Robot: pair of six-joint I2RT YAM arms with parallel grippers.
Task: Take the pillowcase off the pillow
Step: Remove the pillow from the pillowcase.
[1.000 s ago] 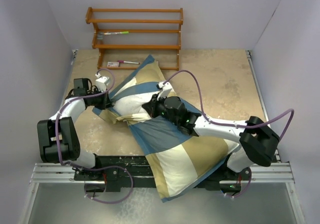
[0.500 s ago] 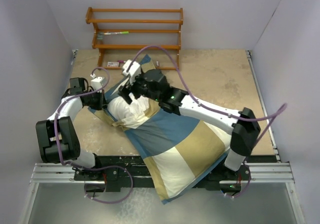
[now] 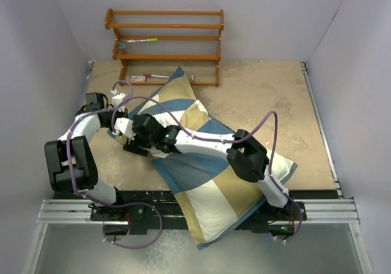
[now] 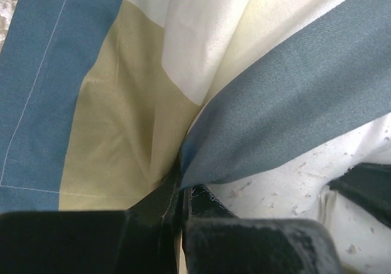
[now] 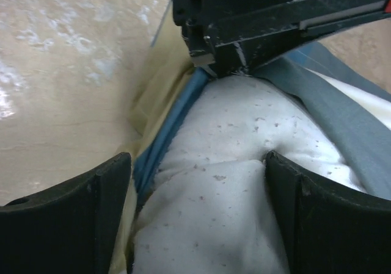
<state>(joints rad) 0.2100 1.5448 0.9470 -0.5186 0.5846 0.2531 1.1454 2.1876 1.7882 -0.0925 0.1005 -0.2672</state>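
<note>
The pillowcase (image 3: 208,164), in tan, cream and blue blocks, lies diagonally across the table with the pillow inside. My left gripper (image 3: 116,120) is shut on the blue edge of the pillowcase (image 4: 122,121) at its open left end; the fabric runs between the closed fingers (image 4: 181,194). The white speckled pillow (image 5: 226,182) bulges out of that opening. My right gripper (image 5: 198,164) is open, its fingers standing on either side of the exposed pillow corner, just below the left gripper (image 5: 214,60). From above, the right gripper (image 3: 131,141) sits at the pillow's left end.
A wooden rack (image 3: 165,42) stands at the back wall with a marker (image 3: 142,40) on a shelf and a pink card (image 3: 138,78) on the table by its foot. The pillowcase's near end (image 3: 208,225) hangs over the table's front edge. Walls close in on both sides.
The right arm swung from the pillow's middle to its left end and its gripper opened. The left gripper stayed shut on the fabric, hardly moving.
</note>
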